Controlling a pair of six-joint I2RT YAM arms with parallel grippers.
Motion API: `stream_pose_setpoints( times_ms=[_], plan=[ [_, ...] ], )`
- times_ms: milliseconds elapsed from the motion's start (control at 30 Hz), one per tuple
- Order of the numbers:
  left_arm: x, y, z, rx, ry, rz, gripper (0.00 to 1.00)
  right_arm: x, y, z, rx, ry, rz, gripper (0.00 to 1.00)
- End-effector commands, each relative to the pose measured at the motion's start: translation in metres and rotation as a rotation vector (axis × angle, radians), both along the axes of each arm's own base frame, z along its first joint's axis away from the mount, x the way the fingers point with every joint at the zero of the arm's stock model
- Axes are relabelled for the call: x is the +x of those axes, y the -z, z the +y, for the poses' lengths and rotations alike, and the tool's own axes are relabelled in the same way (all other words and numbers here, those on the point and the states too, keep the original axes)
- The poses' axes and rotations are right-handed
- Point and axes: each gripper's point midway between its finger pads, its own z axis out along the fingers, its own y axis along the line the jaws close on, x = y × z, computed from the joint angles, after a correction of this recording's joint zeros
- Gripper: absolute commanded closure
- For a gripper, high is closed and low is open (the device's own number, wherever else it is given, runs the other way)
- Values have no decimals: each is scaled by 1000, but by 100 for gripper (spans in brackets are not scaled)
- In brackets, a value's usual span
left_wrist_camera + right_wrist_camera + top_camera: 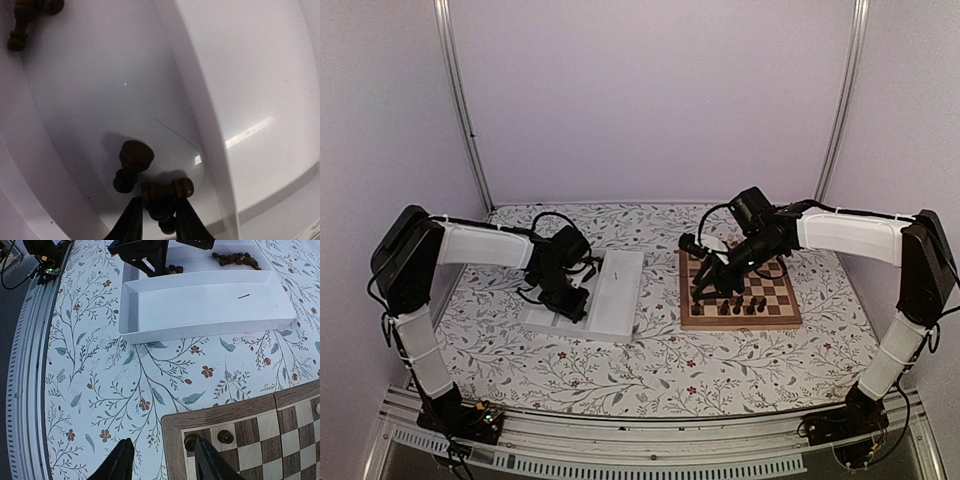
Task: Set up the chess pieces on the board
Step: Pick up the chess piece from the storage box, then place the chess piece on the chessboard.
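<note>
In the left wrist view my left gripper [158, 210] is down in the white tray [90, 85], its two fingers closed against the sides of a dark chess piece [159, 196] lying on the tray floor. A second dark piece [132, 162] lies just beyond it, and more [22, 22] lie further off. The wooden board [775, 318] sits at the right with several dark pieces [740, 305] on its near rows. My right gripper [165, 462] hovers open and empty over the board's corner [175, 440], next to two standing pieces [190, 442].
Two raised dividers split the tray into three compartments. In the right wrist view the near compartment [200, 305] holds only a small dark sliver, and a heap of dark pieces [235, 259] lies in the next one. Floral cloth [620, 370] covers the table.
</note>
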Motion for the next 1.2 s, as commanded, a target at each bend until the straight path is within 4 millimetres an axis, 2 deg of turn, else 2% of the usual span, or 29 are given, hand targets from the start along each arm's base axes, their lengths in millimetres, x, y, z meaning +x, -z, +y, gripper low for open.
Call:
stream_pose_setpoints(
  times_ms=[0, 100, 167, 233, 333, 433, 567, 800, 867, 933, 1000, 1167],
  plan=[
    [6, 10, 5, 38, -28, 28, 76, -2, 1, 3, 17, -13, -2, 55],
    [8, 12, 4, 40, -31, 42, 84, -3, 1, 4, 24, -18, 6, 55],
    [9, 5, 3, 36, -34, 41, 86, -3, -1, 5, 31, -20, 6, 56],
    [10, -12, 0, 11, -37, 26, 87, -3, -3, 5, 34, -22, 4, 56],
    [14, -48, -7, -58, -41, -33, 87, -4, -10, 6, 44, -30, -12, 56],
    [12, -76, -20, -156, 10, -56, 86, -3, -19, 9, 61, -48, -27, 55],
    [2, -93, -37, -249, 84, -25, 86, -6, -28, 14, 59, -110, -59, 54],
    [-14, -122, -62, -376, 216, 8, 86, -12, -42, 35, -12, -228, -273, 51],
    [-21, -133, -73, -423, 279, 0, 86, -13, -48, 42, -16, -250, -319, 51],
    [-39, -145, -89, -508, 392, 12, 86, -18, -54, 48, -6, -273, -343, 51],
    [-59, -154, -104, -582, 500, 24, 85, -27, -62, 54, 10, -317, -363, 51],
    [-93, -172, -130, -745, 625, 127, 85, -49, -75, 75, 12, -404, -427, 50]
  ],
)
